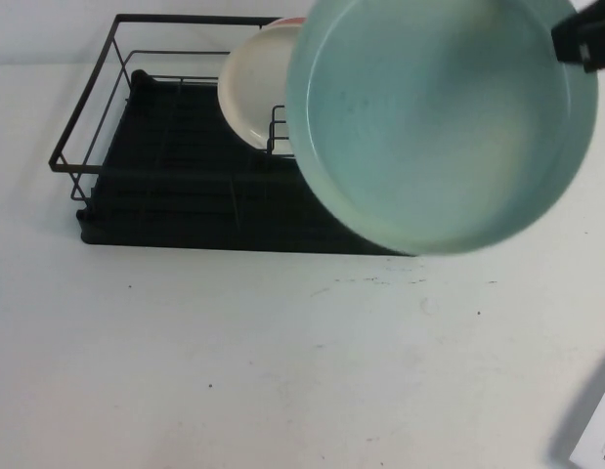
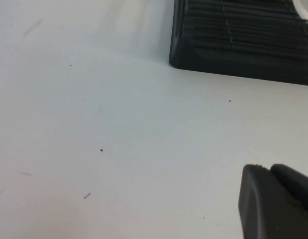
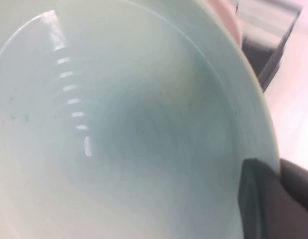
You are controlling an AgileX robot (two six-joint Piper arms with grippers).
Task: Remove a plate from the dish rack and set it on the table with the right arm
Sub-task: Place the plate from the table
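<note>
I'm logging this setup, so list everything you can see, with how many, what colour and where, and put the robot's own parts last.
mint-green plate: one, pale mint green, lifted in the air above the rack's right end, held at its rim.
cream-white plate: one, cream, standing in the dish rack behind the green one.
pink plate: one, pink, only an edge showing behind the green plate.
dish rack: one, black wire with black tray, far side of the table.
table: one, white, speckled.
white sheet: one, at the table's near right edge.
right gripper: black, shut on the mint-green plate's rim, upper right.
left gripper: black, low over bare table well short of the rack.
</note>
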